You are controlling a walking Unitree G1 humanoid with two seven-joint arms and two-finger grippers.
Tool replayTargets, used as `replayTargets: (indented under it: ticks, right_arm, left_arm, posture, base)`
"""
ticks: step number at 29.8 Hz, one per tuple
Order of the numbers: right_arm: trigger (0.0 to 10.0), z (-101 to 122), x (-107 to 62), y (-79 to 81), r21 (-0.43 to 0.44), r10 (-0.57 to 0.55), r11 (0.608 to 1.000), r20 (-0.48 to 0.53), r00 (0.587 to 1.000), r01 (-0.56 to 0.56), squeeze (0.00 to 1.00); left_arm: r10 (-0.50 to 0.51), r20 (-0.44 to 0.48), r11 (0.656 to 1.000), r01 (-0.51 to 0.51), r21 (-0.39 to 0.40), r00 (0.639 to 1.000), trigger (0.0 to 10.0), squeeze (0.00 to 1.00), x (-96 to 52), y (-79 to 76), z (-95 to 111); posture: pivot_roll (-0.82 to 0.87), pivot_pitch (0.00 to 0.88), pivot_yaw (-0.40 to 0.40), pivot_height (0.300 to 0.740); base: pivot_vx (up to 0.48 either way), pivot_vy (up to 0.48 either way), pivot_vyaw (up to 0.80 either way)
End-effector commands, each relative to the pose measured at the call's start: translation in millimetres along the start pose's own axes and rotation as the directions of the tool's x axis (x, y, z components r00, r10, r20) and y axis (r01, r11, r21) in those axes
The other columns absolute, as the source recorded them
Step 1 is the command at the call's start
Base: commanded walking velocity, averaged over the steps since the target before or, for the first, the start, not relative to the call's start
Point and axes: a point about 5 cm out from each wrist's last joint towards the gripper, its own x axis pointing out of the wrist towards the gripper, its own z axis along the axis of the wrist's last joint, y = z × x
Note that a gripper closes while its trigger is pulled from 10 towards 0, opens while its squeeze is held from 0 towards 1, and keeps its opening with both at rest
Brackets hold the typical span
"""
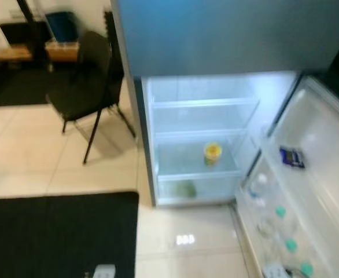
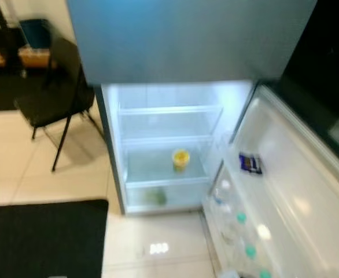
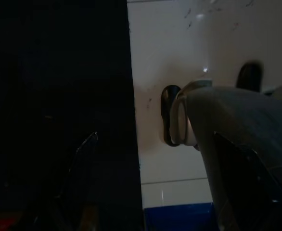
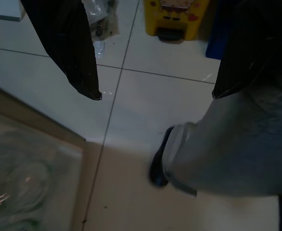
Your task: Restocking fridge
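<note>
Fridge (image 1: pixel 175 40) ahead, lower compartment open and lit, door (image 1: pixel 323 168) swung out to the robot's right. Interior nearly bare: two upper glass shelves carrying nothing that can be made out, yellow container (image 1: pixel 212 153) on the lowest shelf slightly right of centre, a greenish item (image 1: pixel 185 188) in the drawer below, near the front, too blurred to identify. Door bins holding capped bottles (image 1: pixel 280 212) with teal and white tops along the bottom rack; small dark packet (image 1: pixel 291 157) in the upper bin. Black mat (image 1: pixel 59 231) on the tiled floor at lower left, black chair (image 1: pixel 85 81) left of the fridge.

Both arms hanging idle. Left tool (image 3: pixel 83 192) over the dark mat edge, picture too dark: cannot tell finger spacing. Right tool (image 4: pixel 155 91) pointing at the floor tiles, the two black fingers well apart, nothing between them. A person's leg and foot (image 4: pixel 162 163) below it; a yellow box (image 4: pixel 177 17) and a clear bag further off on the floor.

Judged step: standing off from the fridge, no stock in hand. Next move likely calls for fetching an item, then a reach toward a free shelf, keeping clear of the open door on the right.
</note>
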Motion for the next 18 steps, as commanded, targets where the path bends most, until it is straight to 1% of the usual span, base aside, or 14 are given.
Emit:
replayTargets:
  ticks: [1, 12, 13, 17, 18]
  right_arm:
    - [10.0, 1.5, 0.2, 0.0, 0.007, 0.001, 1.0, 0.006, 1.0, -0.001, 0.0]
    - [10.0, 2.4, 0.4, 0.5, 0.01, 0.008, 1.0, 0.009, 1.0, -0.008, 0.0]
    - [10.0, 2.8, 0.4, 0.7, 0.009, 0.01, 1.0, 0.01, 1.0, -0.01, 0.0]
    - [10.0, 3.0, 0.5, 0.7, 0.009, 0.01, 1.0, 0.011, 1.0, -0.01, 0.0]
    - [10.0, 3.5, 0.5, 0.6, 0.008, 0.011, 1.0, 0.012, 1.0, -0.011, 0.0]
  left_arm:
    - [-0.01, -0.017, 1.0, 0.01, 0.009, 1.0, 10.0, 0.0, -0.5, -1.6, -3.9]
    - [-0.039, -0.032, 0.999, 0.039, 0.008, 0.999, 10.0, 0.0, -1.0, -2.1, -6.0]
    - [-0.049, -0.04, 0.999, 0.049, -0.004, 0.998, 10.0, 0.0, -1.2, -2.4, -7.3]
    - [-0.055, -0.043, 0.998, 0.055, -0.005, 0.998, 10.0, 0.0, -1.3, -2.7, -7.8]
    - [-0.05, -0.047, 0.999, 0.049, -0.017, 0.998, 10.0, 0.0, -1.5, -2.4, -9.0]
  posture:
    - [-0.05, 0.0, -0.021, 0.74]
    - [-0.05, 0.0, -0.02, 0.74]
    - [-0.05, 0.0, -0.02, 0.74]
    - [-0.05, 0.0, -0.021, 0.74]
    - [-0.05, 0.0, -0.02, 0.74]
  base:
    - [0.0, 0.0, 0.0]
    - [0.0, 0.0, 0.0]
    - [0.0, -0.48, 0.0]
    - [0.0, -0.48, 0.0]
    - [0.0, -0.322, 0.0]
